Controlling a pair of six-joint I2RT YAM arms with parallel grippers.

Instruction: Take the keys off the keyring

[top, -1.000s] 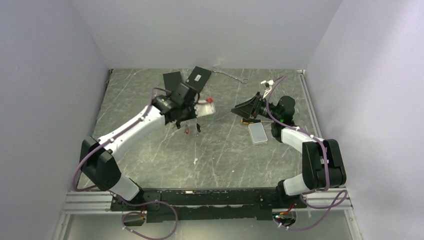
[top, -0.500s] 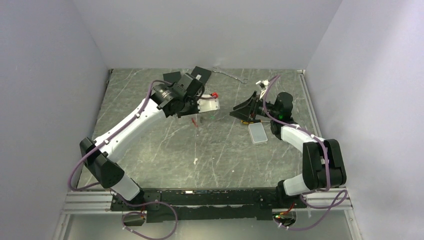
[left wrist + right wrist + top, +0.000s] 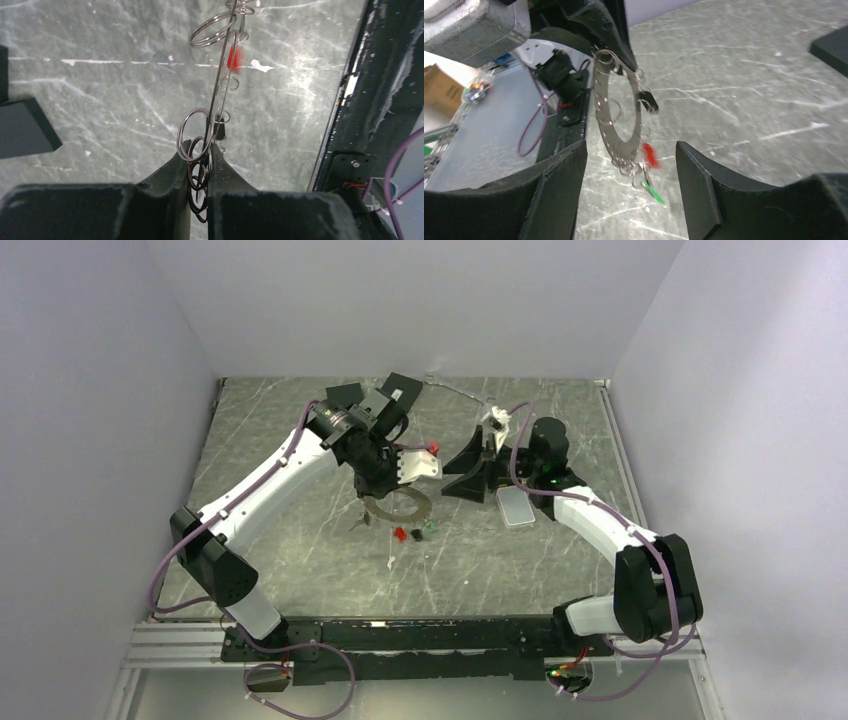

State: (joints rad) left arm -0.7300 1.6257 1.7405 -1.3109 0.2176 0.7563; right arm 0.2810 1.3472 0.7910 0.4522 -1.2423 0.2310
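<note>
The keyring (image 3: 398,508) is pinched by its rim between the pressed-together jaws of the left gripper (image 3: 200,150) and is held tilted over the middle of the table (image 3: 480,565), with small wire rings threaded along its edge. The keys (image 3: 649,154), red, green and black, are seen hanging from its lower edge. To the right, the right gripper (image 3: 630,149) is held near with jaws spread, the keyring being framed between them but touched by neither
</note>
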